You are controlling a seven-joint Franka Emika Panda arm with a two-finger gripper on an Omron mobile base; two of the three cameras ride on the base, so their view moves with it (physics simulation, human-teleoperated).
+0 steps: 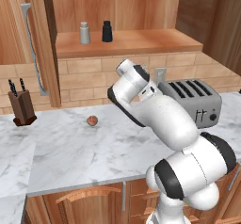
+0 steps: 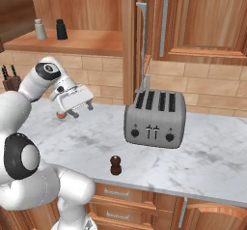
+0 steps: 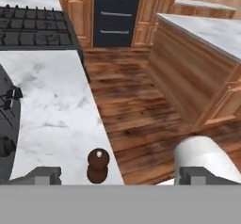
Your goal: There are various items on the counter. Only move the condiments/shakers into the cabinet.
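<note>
Wooden cabinet (image 1: 141, 42) shelf holds grey shaker (image 1: 84, 33) and black shaker (image 1: 107, 31); fingers (image 3: 44, 175) spread wide, empty.

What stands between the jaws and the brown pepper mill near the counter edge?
Nothing visible does. In the hand view the pepper mill stands on bare counter between the two fingertips, and the right base view shows open marble between the gripper and it. The toaster stands off to one side.

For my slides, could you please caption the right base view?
End effector above counter; pepper mill before toaster; two shakers shelved.
</note>
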